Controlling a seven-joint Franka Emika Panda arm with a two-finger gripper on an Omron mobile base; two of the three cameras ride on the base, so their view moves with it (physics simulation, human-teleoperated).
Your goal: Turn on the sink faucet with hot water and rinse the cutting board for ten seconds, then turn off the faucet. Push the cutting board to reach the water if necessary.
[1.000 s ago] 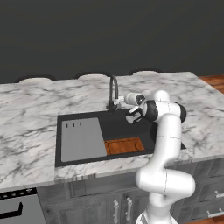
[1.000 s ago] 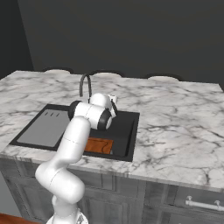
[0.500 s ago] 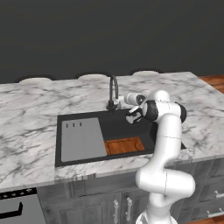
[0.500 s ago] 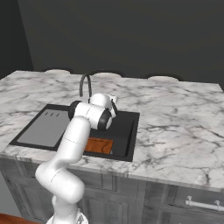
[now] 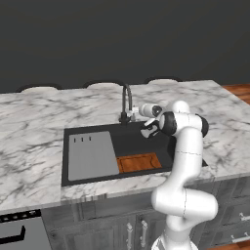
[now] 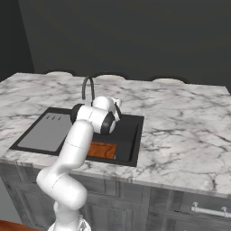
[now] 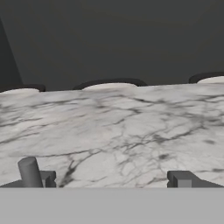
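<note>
The dark gooseneck sink faucet [image 5: 127, 100] rises at the back rim of the black sink [image 5: 133, 142]; no water runs from its spout. My gripper [image 5: 135, 115] is just right of the faucet's base, low by the sink's back rim. In the hand view the gripper [image 7: 113, 179] is open, its fingertips [image 7: 180, 179] far apart and nothing between them. A small grey lever stub [image 7: 29, 171] stands right beside the left tip. The orange-brown cutting board [image 5: 139, 162] lies flat in the basin's front right part, also seen as the cutting board [image 6: 101, 150] from the right.
A larger grey slab [image 5: 90, 156] with three slots fills the sink's left half. White veined marble countertop [image 5: 39, 127] surrounds the basin. Beyond the counter's far edge several round pale stool tops [image 7: 109, 85] show against a dark wall.
</note>
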